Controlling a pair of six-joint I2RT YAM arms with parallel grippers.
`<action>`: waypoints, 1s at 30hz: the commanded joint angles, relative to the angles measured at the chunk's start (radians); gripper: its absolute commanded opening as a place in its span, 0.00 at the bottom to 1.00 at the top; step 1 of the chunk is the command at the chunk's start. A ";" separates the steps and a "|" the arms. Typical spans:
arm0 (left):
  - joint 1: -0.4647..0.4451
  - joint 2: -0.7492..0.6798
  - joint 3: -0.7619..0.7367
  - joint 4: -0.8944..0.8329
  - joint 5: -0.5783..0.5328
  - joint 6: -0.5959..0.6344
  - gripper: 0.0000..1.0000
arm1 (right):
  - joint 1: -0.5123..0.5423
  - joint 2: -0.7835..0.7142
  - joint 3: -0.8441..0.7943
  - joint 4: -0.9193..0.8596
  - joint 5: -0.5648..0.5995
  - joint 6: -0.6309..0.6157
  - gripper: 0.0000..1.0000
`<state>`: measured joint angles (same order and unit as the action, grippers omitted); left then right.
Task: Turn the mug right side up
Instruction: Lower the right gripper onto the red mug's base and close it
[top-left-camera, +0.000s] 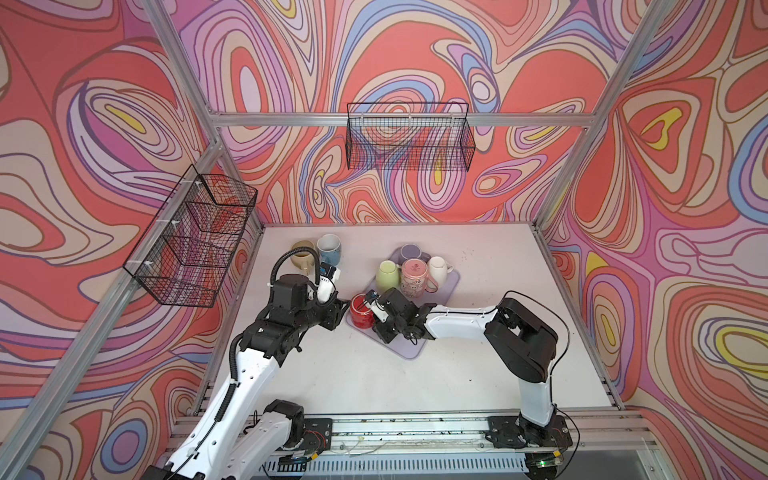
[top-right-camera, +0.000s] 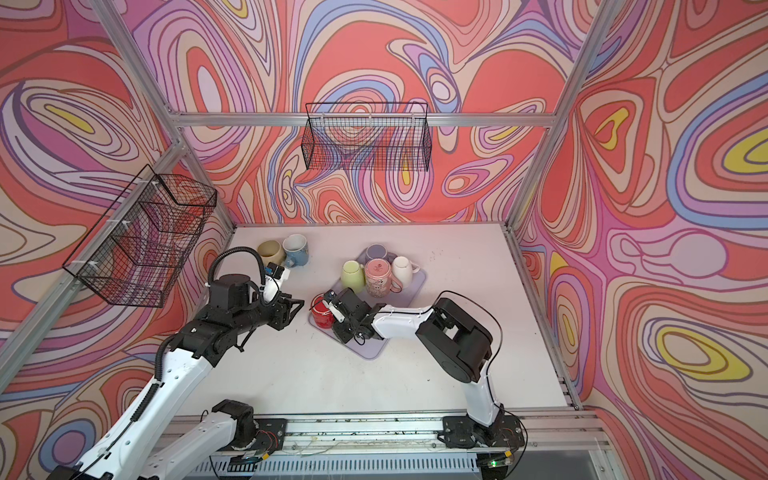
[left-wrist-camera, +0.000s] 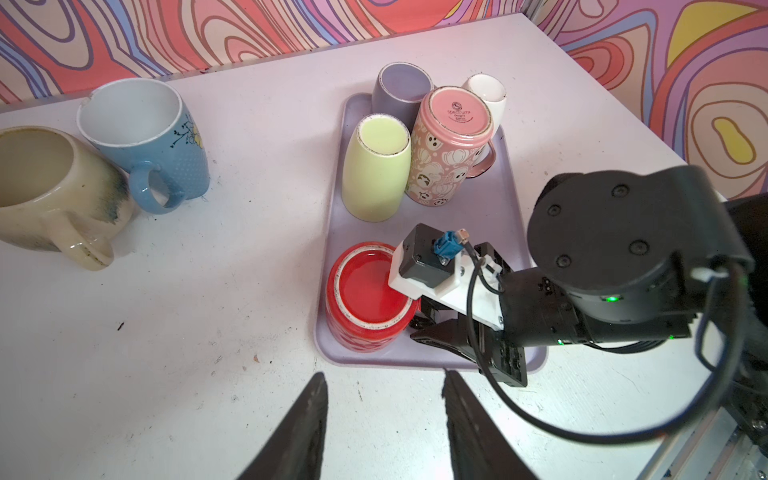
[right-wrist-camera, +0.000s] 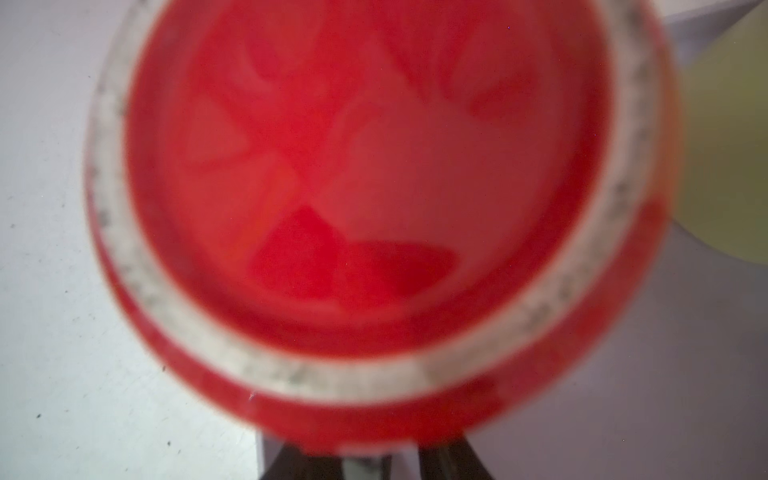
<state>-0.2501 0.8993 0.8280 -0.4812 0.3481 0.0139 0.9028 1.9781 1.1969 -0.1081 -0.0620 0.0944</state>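
Red mug (right-wrist-camera: 374, 187) sits bottom-up on the tray's (left-wrist-camera: 490, 208) front-left corner; right pincer (right-wrist-camera: 370, 459) at its side, grip unclear. Left pincer (left-wrist-camera: 383, 374) gapes empty above the worktop (left-wrist-camera: 187, 332).

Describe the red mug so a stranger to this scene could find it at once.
Look at the lilac tray on the white table. Four upturned mugs cluster at its far end; the red mug stands alone at the near end, upturned, the only red one.

Left arm (top-left-camera: 249, 374) extended, left end effector (left-wrist-camera: 384, 399) jaws parted, right arm (top-left-camera: 457, 322) bent, right end effector (right-wrist-camera: 374, 453) tilted down
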 joint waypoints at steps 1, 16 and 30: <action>-0.004 0.007 -0.010 0.013 0.008 0.003 0.48 | 0.004 0.025 0.021 0.021 0.017 -0.001 0.31; -0.004 0.021 -0.006 0.002 -0.001 0.000 0.48 | 0.005 0.052 0.044 0.017 0.058 0.016 0.19; -0.003 0.021 -0.006 0.001 -0.002 0.003 0.48 | 0.005 0.039 0.045 0.018 0.062 0.026 0.10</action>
<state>-0.2501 0.9180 0.8280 -0.4816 0.3473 0.0139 0.9043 2.0136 1.2304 -0.0971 -0.0078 0.0990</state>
